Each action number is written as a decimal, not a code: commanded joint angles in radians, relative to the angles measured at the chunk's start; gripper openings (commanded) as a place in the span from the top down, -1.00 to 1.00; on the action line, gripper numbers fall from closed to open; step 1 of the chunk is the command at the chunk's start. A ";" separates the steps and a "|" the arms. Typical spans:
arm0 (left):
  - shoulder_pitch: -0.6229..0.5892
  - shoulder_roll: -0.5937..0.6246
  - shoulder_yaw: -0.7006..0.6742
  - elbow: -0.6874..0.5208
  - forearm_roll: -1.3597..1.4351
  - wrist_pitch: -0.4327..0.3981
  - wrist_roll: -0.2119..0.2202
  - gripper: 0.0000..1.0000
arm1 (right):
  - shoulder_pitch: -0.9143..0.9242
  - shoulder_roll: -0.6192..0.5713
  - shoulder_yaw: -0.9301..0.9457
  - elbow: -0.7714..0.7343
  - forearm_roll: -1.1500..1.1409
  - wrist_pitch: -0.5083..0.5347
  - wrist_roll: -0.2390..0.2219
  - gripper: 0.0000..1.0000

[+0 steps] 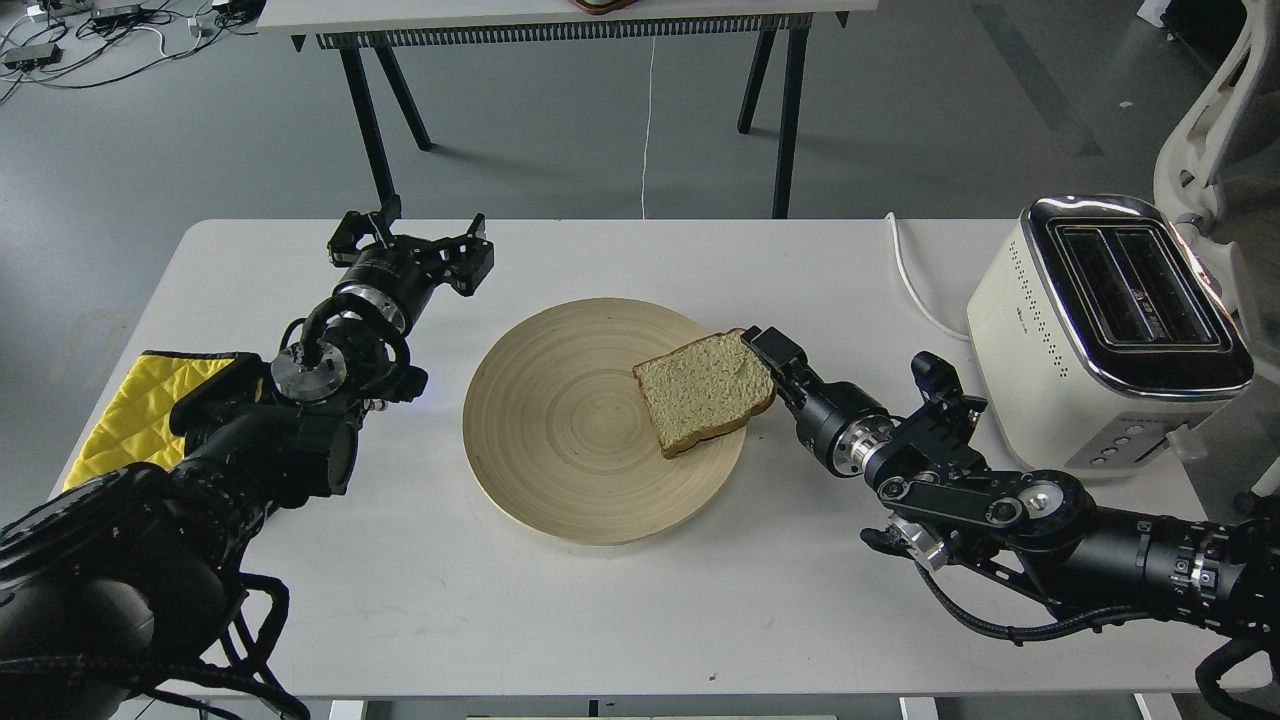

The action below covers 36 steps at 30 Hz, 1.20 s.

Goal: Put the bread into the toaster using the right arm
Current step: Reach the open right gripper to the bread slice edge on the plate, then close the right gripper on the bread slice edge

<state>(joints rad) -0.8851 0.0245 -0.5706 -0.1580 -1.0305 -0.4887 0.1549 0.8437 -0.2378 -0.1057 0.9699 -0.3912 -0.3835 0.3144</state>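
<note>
The bread point(700, 390) is a pale tan slice lying over the right side of a round wooden plate point(560, 430), with its right edge slightly raised. My right gripper point(768, 362) reaches in from the right and is closed on that right edge; one finger shows on top of the slice and the other is hidden under it. The cream-white toaster point(1100, 330) stands at the table's right end with both black slots empty, behind the right arm. My left gripper point(415, 240) is open and empty above the table's far left.
A yellow quilted cloth point(140, 400) lies at the table's left edge under my left arm. The toaster's white cord point(910, 280) runs off the back edge. Another table point(560, 15) stands behind, and a white chair point(1210, 120) is at the far right.
</note>
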 commanded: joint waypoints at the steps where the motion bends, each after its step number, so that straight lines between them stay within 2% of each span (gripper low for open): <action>1: 0.000 0.000 0.000 0.000 0.000 0.000 0.000 -1.00 | -0.002 0.000 0.000 0.003 0.000 0.000 0.000 -0.40; 15: 0.000 0.000 0.000 0.000 0.001 0.000 0.000 -1.00 | -0.002 0.012 -0.002 0.003 -0.003 0.000 0.000 -0.32; 17: 0.000 0.000 0.000 0.000 0.001 0.000 0.000 -1.00 | -0.003 0.012 -0.002 0.003 -0.006 0.000 0.000 -0.28; 23: 0.000 0.000 0.000 0.000 0.000 0.000 0.000 -1.00 | -0.006 0.012 -0.002 0.003 -0.006 0.000 0.000 0.03; 36: 0.000 0.000 0.000 0.000 0.000 0.000 0.000 -1.00 | -0.008 0.012 -0.002 0.003 -0.005 0.000 0.005 0.26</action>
<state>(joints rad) -0.8851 0.0245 -0.5706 -0.1580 -1.0297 -0.4887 0.1548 0.8360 -0.2255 -0.1076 0.9725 -0.3958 -0.3835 0.3178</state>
